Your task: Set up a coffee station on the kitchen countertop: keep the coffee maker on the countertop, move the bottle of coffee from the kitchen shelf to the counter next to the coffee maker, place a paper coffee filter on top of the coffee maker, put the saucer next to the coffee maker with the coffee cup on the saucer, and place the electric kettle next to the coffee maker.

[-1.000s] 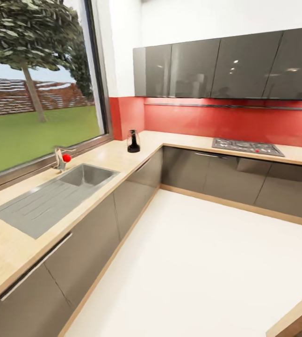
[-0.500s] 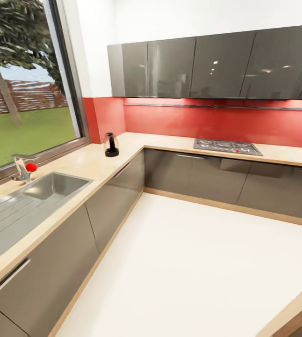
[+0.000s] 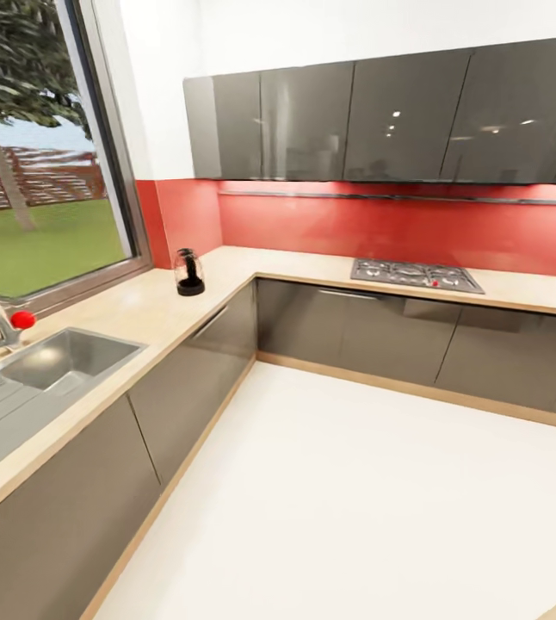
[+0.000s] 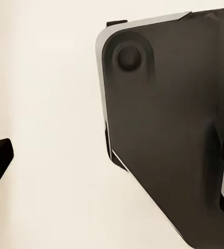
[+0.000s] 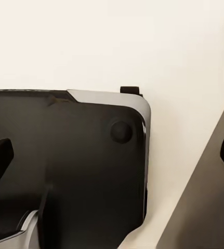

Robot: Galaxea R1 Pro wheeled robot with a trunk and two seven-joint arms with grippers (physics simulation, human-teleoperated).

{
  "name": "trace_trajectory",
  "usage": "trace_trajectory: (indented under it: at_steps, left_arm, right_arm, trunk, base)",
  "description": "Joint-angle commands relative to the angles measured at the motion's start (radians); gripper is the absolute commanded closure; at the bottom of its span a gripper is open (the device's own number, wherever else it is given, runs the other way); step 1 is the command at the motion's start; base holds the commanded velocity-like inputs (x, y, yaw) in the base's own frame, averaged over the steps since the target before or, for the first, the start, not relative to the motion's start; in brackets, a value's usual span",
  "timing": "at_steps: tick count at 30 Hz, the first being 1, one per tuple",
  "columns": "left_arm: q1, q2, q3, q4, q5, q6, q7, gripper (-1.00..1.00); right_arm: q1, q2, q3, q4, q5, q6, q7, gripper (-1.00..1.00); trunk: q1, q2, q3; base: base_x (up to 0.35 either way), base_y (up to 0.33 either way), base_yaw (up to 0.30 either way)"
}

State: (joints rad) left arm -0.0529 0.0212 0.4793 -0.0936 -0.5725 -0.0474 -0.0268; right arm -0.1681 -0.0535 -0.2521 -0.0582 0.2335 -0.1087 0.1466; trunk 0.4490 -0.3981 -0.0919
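The glass electric kettle (image 3: 189, 272), black at base and lid, stands upright on the beige wood-grain countertop (image 3: 153, 306) near the corner, by the red backsplash (image 3: 398, 228). Both the left gripper (image 4: 112, 161) and right gripper (image 5: 112, 155) hang spread wide, holding nothing, above the robot's dark rounded base (image 4: 174, 129).

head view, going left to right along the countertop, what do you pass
faucet with red knob → sink → electric kettle → gas hob, all on the countertop
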Motion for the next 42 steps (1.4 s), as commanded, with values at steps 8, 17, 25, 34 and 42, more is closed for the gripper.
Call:
trace_trajectory:
  at_steps: [8,17,25,34,42]
  left_arm:
    - [-0.001,0.0,0.009,0.0,-0.007,-0.003,-0.003,-1.0]
    - [-0.001,0.0,0.009,0.0,-0.007,-0.003,-0.003,-1.0]
    - [-0.001,-0.002,0.008,-0.001,-0.007,-0.003,-0.004,-1.0]
    - [-0.001,-0.003,0.009,-0.001,-0.007,-0.003,-0.003,-1.0]
    - [-0.001,-0.003,0.008,-0.001,-0.007,-0.003,-0.004,-1.0]
  right_arm:
    - [-0.001,-0.001,-0.01,0.001,0.009,-0.003,0.004,-1.0]
    - [-0.001,-0.007,-0.01,0.001,0.01,-0.003,0.004,-1.0]
    - [-0.001,-0.008,-0.01,0.001,0.01,-0.003,0.004,-1.0]
    - [-0.001,-0.008,-0.01,0.001,0.01,-0.003,0.004,-1.0]
    - [-0.001,-0.008,-0.01,0.001,0.01,-0.003,0.004,-1.0]
  trunk:
    - [0.001,-0.002,-0.002]
    - [0.001,-0.002,-0.002]
    - [0.001,-0.002,-0.002]
    - [0.001,-0.002,-0.002]
    - [0.001,-0.002,-0.002]
  base:
    - [0.3,-0.172,0.0]
    - [0.308,-0.131,0.0]
    - [0.335,0.063,0.0]
    - [0.337,0.028,0.0]
    - [0.337,0.083,0.0]
